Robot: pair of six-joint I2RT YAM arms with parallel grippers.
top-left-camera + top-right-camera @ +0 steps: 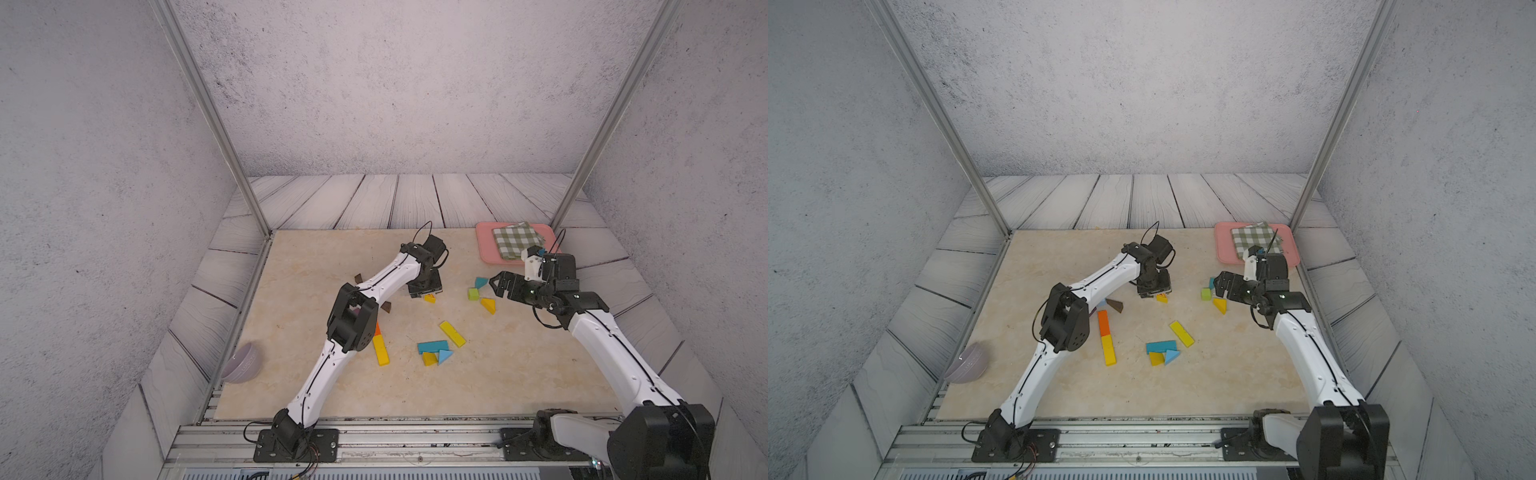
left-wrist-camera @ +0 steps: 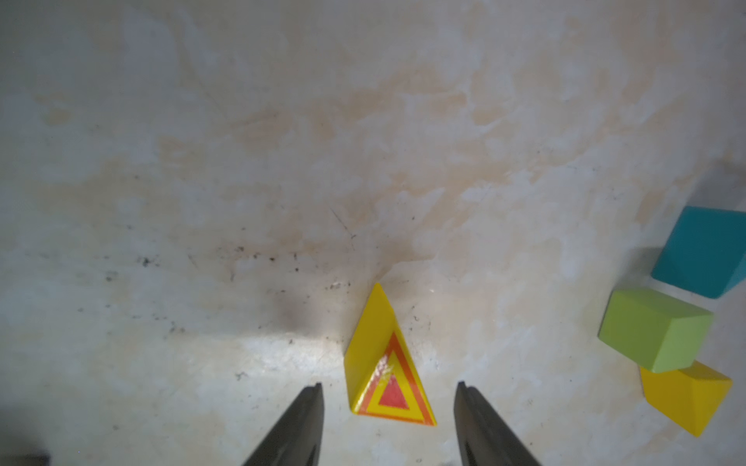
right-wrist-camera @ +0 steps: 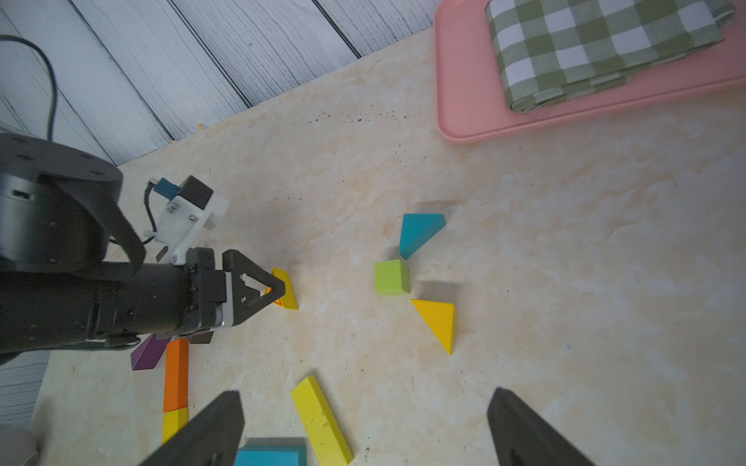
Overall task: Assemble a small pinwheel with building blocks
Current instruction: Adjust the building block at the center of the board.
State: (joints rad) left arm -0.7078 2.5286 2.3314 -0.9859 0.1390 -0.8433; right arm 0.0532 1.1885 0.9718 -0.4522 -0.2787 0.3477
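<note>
In both top views you cannot see the tips of the left gripper (image 1: 425, 292): its own wrist covers them, along with part of the yellow triangle (image 1: 430, 298). In a top view the left elbow (image 1: 353, 320) hides most of the orange bar (image 1: 377, 328). In the right wrist view the teal bar (image 3: 270, 456) is cut by the picture's edge, and the fingers (image 3: 210, 431) of the right gripper (image 3: 365, 391) look blurred

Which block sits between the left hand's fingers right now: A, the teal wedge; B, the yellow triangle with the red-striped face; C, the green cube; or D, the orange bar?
B: in the left wrist view the yellow triangle lies between the fingers of the left hand with a gap on each side, while the green cube sits well off to one side.
</note>
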